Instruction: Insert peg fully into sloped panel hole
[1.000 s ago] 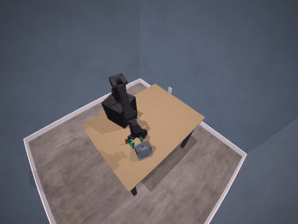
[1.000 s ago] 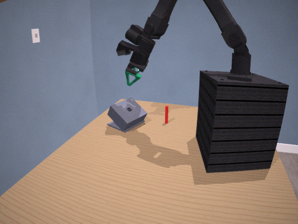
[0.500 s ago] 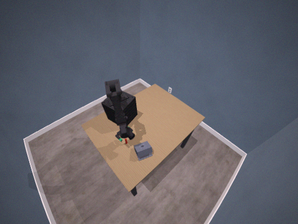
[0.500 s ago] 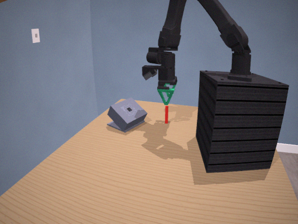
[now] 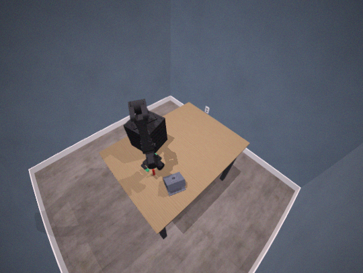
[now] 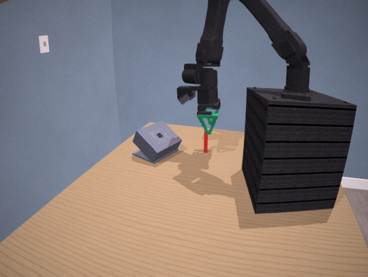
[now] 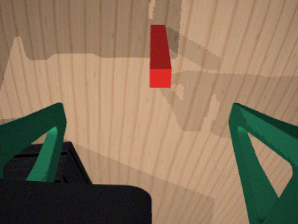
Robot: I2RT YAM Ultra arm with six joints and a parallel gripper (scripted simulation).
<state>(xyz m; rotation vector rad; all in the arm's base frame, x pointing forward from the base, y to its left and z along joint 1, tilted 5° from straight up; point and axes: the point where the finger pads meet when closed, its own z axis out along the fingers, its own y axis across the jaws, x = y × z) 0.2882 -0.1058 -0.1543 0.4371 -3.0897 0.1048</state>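
Note:
A thin red peg stands upright on the wooden table. My gripper, with green fingers, points down just above the peg and is open and empty. In the wrist view the peg lies centred between the fingers but a little ahead of them, untouched. The grey sloped panel sits on the table just beside the peg, its small dark square hole facing up.
The arm is mounted on a tall black ribbed block on the table, close beside the peg. The table edges drop to a grey floor. Blue walls surround the room.

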